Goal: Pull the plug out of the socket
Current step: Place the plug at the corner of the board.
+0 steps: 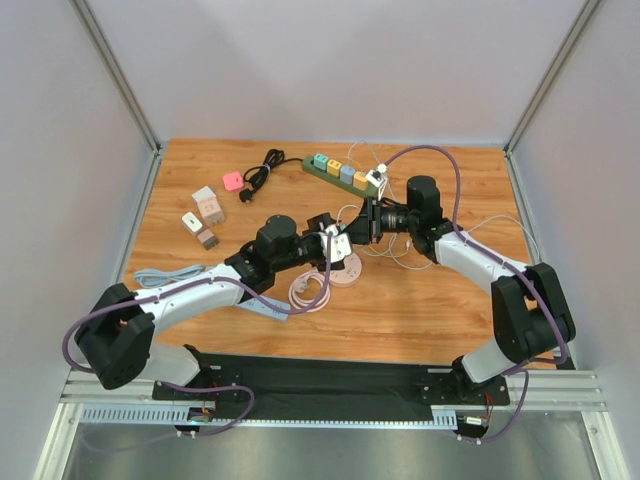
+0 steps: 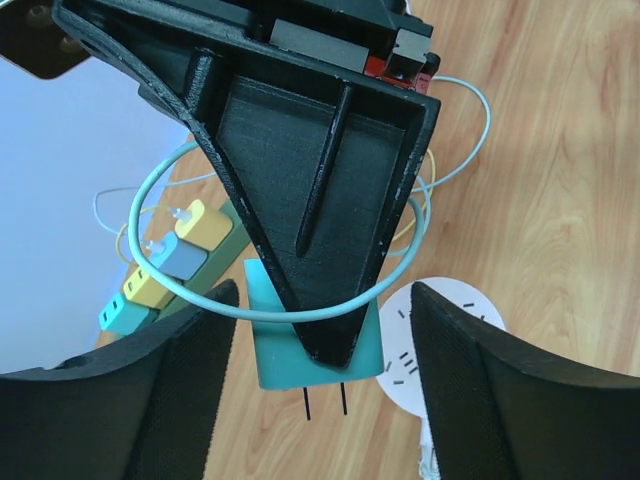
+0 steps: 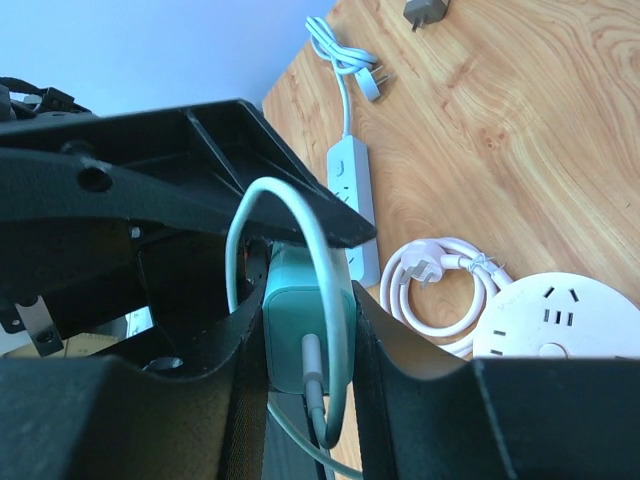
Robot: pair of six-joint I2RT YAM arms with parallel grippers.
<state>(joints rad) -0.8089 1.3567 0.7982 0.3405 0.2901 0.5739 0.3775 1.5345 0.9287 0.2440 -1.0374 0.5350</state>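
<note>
A teal plug (image 3: 300, 320) with a pale cable looping over it sits clamped between the fingers of my right gripper (image 3: 308, 300), which is shut on it. In the left wrist view the plug (image 2: 275, 355) hangs above bare wood with its two prongs (image 2: 325, 400) exposed, beside the round white socket (image 2: 445, 335). My left gripper (image 2: 320, 390) stands open, one finger on each side of the plug and clear of it. In the top view both grippers meet at mid-table, left gripper (image 1: 330, 238) and right gripper (image 1: 362, 225), above the round socket (image 1: 346, 272).
A green power strip (image 1: 340, 176) with several coloured chargers lies at the back. Pink plug (image 1: 233, 181), black cord (image 1: 262, 167) and small blocks (image 1: 207, 206) sit back left. A coiled white cord (image 1: 309, 290) and a white power strip (image 3: 350, 190) lie near the socket.
</note>
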